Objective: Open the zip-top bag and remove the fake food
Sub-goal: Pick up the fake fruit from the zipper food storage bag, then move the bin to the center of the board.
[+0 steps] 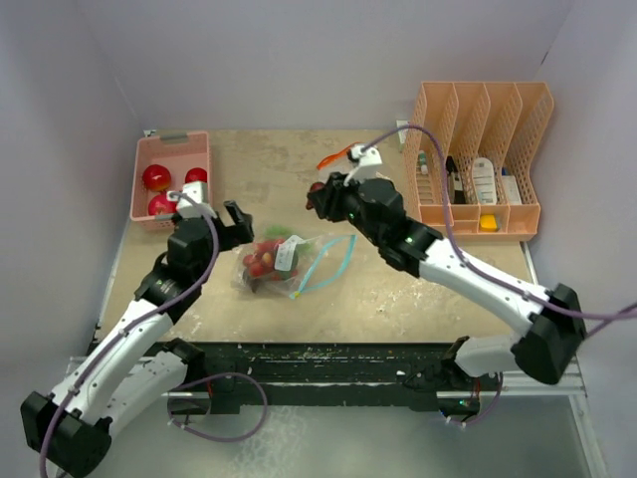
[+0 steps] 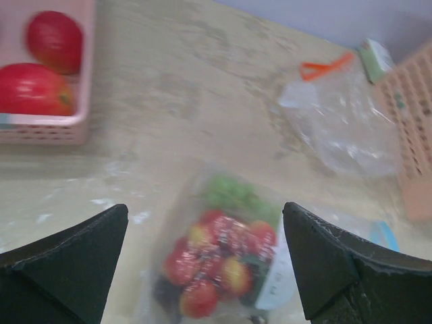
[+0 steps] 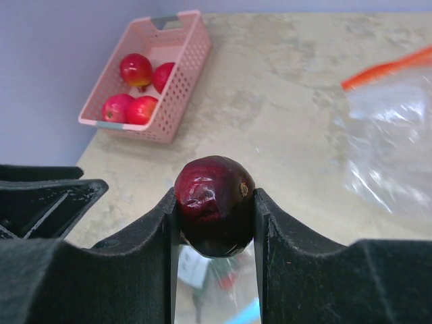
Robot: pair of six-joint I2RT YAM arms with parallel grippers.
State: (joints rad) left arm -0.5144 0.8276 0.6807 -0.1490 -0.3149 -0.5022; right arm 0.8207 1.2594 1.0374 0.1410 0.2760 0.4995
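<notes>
Pinching a smooth, hard-looking, probably light dark-red fruit (image 3: 214,214) across its middle, the right gripper (image 3: 214,197) sits centre-frame; the left gripper (image 2: 206,226) gapes wide over the limp zip-top bag (image 1: 326,253).

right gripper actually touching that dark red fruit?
Touching. Right wrist view shows the dark red fruit clamped between both fingers of the right gripper, no gap.

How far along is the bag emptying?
Done: zip-top bag looks open; four red apples sit in the pink basket. In hand: right gripper shut on a dark red fruit. Remaining: small round red-and-yellow fruits and green pieces still in the bag, under the open left gripper.
</notes>
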